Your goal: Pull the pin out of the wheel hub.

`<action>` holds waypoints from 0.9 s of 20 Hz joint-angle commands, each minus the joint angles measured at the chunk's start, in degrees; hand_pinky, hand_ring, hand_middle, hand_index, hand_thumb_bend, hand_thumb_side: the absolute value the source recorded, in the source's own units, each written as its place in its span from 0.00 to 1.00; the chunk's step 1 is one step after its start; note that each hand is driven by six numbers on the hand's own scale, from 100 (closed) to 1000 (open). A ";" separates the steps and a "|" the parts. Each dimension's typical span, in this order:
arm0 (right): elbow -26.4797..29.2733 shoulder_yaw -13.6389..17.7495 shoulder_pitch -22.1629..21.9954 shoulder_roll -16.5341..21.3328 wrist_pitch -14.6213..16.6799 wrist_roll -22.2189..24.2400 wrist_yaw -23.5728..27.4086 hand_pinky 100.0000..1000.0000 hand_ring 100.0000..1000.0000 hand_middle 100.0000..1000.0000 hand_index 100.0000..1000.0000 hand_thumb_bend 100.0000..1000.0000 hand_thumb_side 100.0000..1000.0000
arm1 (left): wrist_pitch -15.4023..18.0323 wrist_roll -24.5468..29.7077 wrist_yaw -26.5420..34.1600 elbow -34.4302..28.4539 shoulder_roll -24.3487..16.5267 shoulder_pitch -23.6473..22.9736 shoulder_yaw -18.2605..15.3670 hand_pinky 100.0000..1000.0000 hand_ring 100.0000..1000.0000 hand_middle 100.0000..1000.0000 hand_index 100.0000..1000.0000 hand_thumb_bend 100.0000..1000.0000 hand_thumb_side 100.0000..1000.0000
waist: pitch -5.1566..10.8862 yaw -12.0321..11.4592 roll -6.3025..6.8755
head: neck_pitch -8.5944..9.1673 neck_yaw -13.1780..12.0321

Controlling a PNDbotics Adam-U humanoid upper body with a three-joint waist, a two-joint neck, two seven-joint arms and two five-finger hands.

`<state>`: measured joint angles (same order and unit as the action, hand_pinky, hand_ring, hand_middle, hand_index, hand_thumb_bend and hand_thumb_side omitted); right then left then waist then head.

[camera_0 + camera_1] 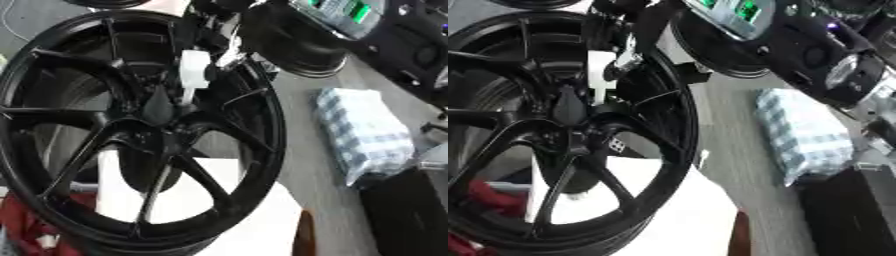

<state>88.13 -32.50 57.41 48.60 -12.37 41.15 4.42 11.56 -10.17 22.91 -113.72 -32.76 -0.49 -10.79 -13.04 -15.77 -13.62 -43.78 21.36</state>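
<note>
A large black spoked wheel (131, 130) stands tilted and fills the left of both views. Its hub (153, 132) is at the middle, where the spokes meet. A white pin (192, 70), with a wide top and a narrow stem, stands just above the hub with its lower end pointing at it. My right hand (623, 57) reaches down from the top centre, black with a silver joint, and its fingers (213, 70) are curled against the pin's right side. Whether the stem's tip sits in the hub is hidden by dark spokes. My left hand is out of sight.
A blue-and-white checked bundle (363, 135) lies on the grey floor to the right. A black case (411, 210) stands at the lower right. A white block (254, 220) sits under the wheel, with red cloth (26, 220) at the lower left. Another dark rim (297, 45) stands behind.
</note>
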 commanded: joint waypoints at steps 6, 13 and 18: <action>-0.75 0.25 0.50 0.89 -0.29 1.10 0.24 0.72 0.82 0.70 0.81 0.47 0.20 | -0.37 0.24 0.41 -0.87 -0.60 0.81 0.06 0.98 0.60 0.56 0.80 0.02 0.79 | 0.19 -0.06 0.67 | -0.34 -0.06; -3.17 0.69 0.43 0.21 -0.14 2.89 -0.96 0.71 0.82 0.70 0.80 0.46 0.19 | -0.69 0.50 0.33 -0.87 -0.15 1.14 0.14 0.98 0.60 0.56 0.80 0.02 0.79 | -0.35 -0.51 0.67 | -0.34 0.56; -4.29 0.45 0.60 -0.29 0.04 3.16 -1.60 0.71 0.81 0.68 0.80 0.46 0.19 | -1.00 0.44 0.24 -0.87 0.29 1.13 0.08 0.98 0.60 0.56 0.80 0.03 0.79 | -0.59 -0.58 0.67 | -0.34 1.73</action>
<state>84.10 -32.82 56.99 47.13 -12.40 44.13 3.16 10.73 -9.74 23.17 -113.72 -31.75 0.36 -10.44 -14.24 -16.38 -13.62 -43.78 22.63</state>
